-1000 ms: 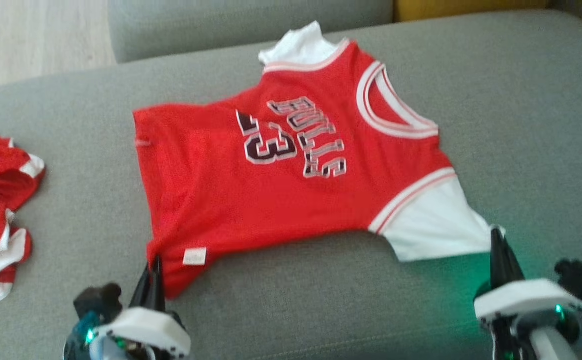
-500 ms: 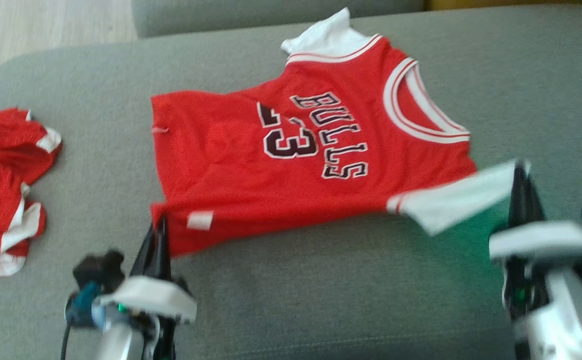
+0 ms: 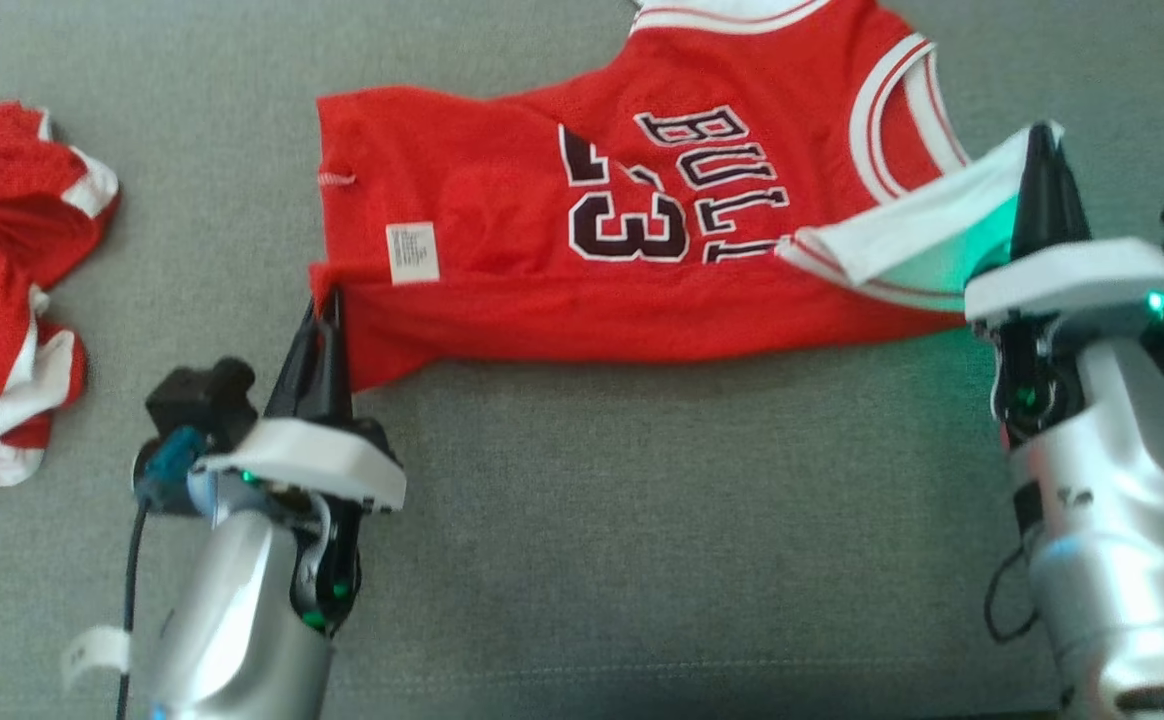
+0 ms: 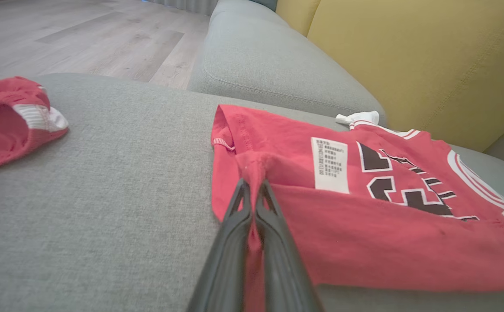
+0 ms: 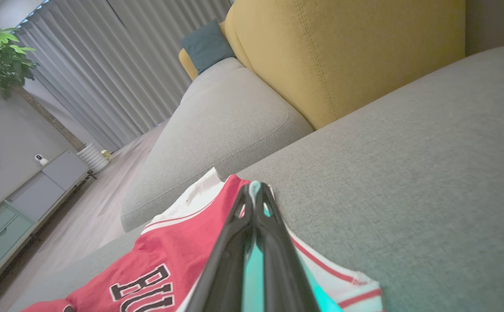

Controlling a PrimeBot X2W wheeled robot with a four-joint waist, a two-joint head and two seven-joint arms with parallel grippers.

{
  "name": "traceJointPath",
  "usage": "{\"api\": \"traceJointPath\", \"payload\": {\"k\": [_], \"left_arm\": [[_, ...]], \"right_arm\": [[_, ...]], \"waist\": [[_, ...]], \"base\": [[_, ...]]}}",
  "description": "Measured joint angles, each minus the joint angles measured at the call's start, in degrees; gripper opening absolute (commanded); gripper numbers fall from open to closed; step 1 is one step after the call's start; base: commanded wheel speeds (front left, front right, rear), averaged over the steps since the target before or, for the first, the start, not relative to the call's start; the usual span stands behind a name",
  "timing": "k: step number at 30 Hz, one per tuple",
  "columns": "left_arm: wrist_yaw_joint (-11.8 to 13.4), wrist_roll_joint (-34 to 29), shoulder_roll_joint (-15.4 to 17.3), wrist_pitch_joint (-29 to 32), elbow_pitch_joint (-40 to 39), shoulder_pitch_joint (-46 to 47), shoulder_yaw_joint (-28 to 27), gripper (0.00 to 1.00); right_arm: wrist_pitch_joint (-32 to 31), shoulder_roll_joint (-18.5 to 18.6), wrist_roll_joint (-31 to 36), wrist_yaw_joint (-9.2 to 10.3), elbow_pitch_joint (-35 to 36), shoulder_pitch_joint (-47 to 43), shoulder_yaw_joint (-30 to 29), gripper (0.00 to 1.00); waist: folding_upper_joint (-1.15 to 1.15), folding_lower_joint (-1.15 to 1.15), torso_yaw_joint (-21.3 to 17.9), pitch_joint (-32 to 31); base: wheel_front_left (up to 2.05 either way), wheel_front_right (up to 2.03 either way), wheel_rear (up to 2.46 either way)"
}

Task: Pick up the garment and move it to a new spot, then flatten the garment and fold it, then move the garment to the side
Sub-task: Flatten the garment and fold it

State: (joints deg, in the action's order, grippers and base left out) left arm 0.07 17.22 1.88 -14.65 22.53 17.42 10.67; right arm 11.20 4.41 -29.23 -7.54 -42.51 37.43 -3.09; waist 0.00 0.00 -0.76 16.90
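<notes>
The garment [image 3: 542, 250] is a red jersey with white trim, black "BULLS 23" lettering and a small white label [image 3: 412, 252], spread on the grey sofa seat [image 3: 642, 520]. My left gripper [image 3: 327, 300] is shut on its near left hem corner, where the fabric bunches up; the left wrist view shows the left gripper [image 4: 252, 184] pinching red cloth of the garment [image 4: 364, 225]. My right gripper [image 3: 1042, 135] is shut on the white sleeve edge, lifted above the jersey's right side. In the right wrist view the right gripper [image 5: 254, 186] holds the garment [image 5: 169, 255].
A second red garment with white trim [image 3: 2, 280] lies crumpled at the seat's left end, also visible as a red heap [image 4: 5, 125]. A yellow back cushion [image 4: 408, 56] stands behind the seat, and a further grey seat [image 5: 217, 125] lies beyond. Wooden floor lies off the left end.
The head camera has tilted down. Both grippers, still shut, have lifted the jersey's near edge and carried it toward the far side; the white sleeve and the label now lie over the red front.
</notes>
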Motion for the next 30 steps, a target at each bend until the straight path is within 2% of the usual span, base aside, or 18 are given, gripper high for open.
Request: {"api": "traceJointPath", "payload": {"k": [8,14,22,23,24,25,26,30], "left_arm": [[-0.1,-0.5,0.0,0.0,3.4,5.2,1.1,0.0],[0.2,-0.6,-0.1,0.0,5.3,7.3,1.5,0.0],[1.0,-0.4,-0.1,0.0,5.5,7.6,1.6,0.0],[1.0,-0.4,-0.1,0.0,5.5,7.6,1.7,0.05],[1.0,-0.4,-0.1,0.0,5.6,7.6,1.7,0.34],[1.0,-0.4,-0.1,0.0,5.7,7.6,1.7,0.94],[1.0,-0.4,-0.1,0.0,6.0,7.8,1.7,1.0],[1.5,-0.4,-0.1,0.0,6.6,8.0,1.6,1.0]], "right_arm": [[2.2,1.2,3.1,0.0,-8.7,7.1,-2.0,0.0],[3.1,1.6,5.3,0.0,-12.6,10.3,-3.3,0.0],[3.2,1.5,8.7,0.0,-10.6,10.8,-6.1,0.0],[3.2,1.4,9.1,0.0,-10.4,10.8,-6.4,0.0],[3.2,1.4,9.5,0.0,-10.3,10.8,-6.7,0.23],[3.2,1.3,9.9,0.0,-10.2,10.8,-6.9,0.76],[3.2,1.1,10.2,0.0,-10.3,10.8,-7.1,1.0],[3.2,0.2,11.4,0.0,-9.3,10.7,-7.2,1.0]], "waist": [[0.0,0.0,1.0,3.1],[0.0,0.0,1.3,4.3],[0.0,0.0,1.6,5.0],[0.0,0.0,1.6,5.1],[0.0,0.0,1.6,5.2],[0.0,0.0,1.5,5.3],[0.0,0.0,1.5,5.3],[0.0,0.0,1.1,5.5]], "base": [[0.0,0.0,0.0],[0.0,0.0,0.0],[0.0,0.0,0.0],[0.0,0.0,0.0],[0.0,0.0,0.0],[0.0,0.0,0.0],[0.0,0.0,0.0],[0.0,0.0,0.0]]}}
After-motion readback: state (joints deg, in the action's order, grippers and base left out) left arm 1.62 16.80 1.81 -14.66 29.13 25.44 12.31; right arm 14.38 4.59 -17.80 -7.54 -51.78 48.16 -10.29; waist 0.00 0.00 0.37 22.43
